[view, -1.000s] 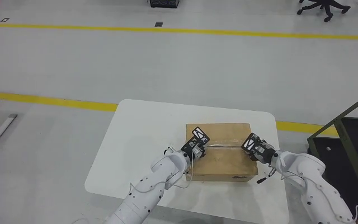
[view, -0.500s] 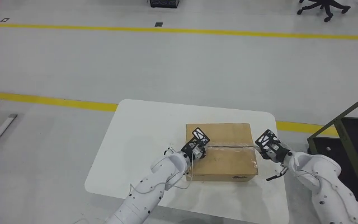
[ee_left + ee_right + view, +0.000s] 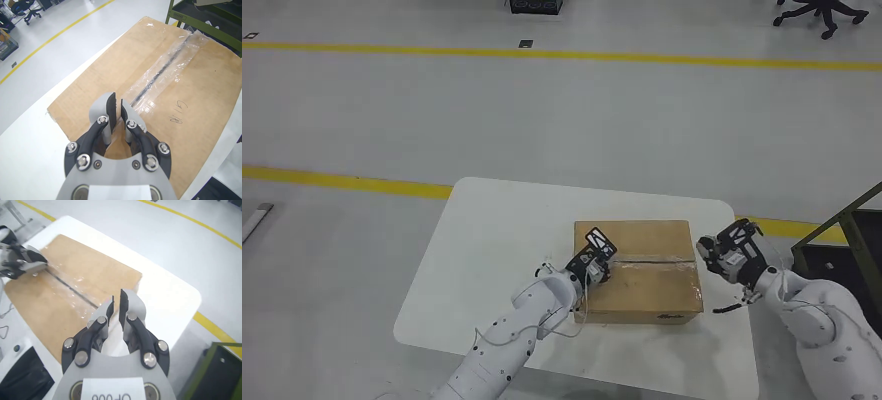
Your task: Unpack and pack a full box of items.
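A closed brown cardboard box [image 3: 642, 270] lies on the white table [image 3: 492, 250], its flaps sealed by a strip of clear tape [image 3: 166, 64] along the middle seam. My left gripper [image 3: 118, 101] is shut and rests at the near end of that seam, on the box's left edge [image 3: 594, 262]. My right gripper [image 3: 117, 298] is shut and empty, hovering just off the box's right end [image 3: 720, 252], level with the seam. The box [image 3: 71, 279] and the far left gripper [image 3: 37, 264] show in the right wrist view.
A green metal rack [image 3: 837, 240] stands just past the table's right edge, close to my right arm. The table's left half [image 3: 492, 290] is bare. Yellow floor lines [image 3: 342, 182] run behind the table.
My right gripper has pulled off the box's top and moved right and a little farther away, past the box's right end. The left arm and the box have stayed still.
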Motion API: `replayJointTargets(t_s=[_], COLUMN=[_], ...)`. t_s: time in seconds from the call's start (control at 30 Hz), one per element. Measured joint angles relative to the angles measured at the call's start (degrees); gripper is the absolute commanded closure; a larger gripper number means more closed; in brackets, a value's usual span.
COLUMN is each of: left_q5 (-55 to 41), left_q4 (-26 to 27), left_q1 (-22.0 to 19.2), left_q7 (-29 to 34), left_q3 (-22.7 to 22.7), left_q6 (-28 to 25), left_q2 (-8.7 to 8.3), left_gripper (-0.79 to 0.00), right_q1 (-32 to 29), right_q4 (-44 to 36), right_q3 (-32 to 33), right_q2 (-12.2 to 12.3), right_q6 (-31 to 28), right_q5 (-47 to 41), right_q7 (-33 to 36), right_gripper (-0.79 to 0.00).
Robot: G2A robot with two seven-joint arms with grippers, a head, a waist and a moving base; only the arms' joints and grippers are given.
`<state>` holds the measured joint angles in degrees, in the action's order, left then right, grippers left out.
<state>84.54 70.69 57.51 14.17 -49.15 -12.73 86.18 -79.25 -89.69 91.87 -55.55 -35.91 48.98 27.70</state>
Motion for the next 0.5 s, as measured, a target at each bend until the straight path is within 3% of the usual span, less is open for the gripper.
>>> replayJointTargets(t_s=[0.2, 0.5], left_q5=[0.1, 0.3], left_q4=[-0.2, -0.4], left_q1=[0.0, 0.0], left_q7=[0.1, 0.2], left_q3=[-0.1, -0.5], left_q6=[0.0, 0.2], left_q2=[0.08, 0.14], left_gripper=[-0.092, -0.099], right_q1=[4.6, 9.2], right_q4=[4.3, 10.7], right_q3=[-7.6, -14.2], right_q2=[-0.9, -1.8], right_q6=[-2.9, -1.9], right_q5=[-4.8, 0.0], right_q7=[1.2, -0.1], right_gripper=[0.0, 0.0])
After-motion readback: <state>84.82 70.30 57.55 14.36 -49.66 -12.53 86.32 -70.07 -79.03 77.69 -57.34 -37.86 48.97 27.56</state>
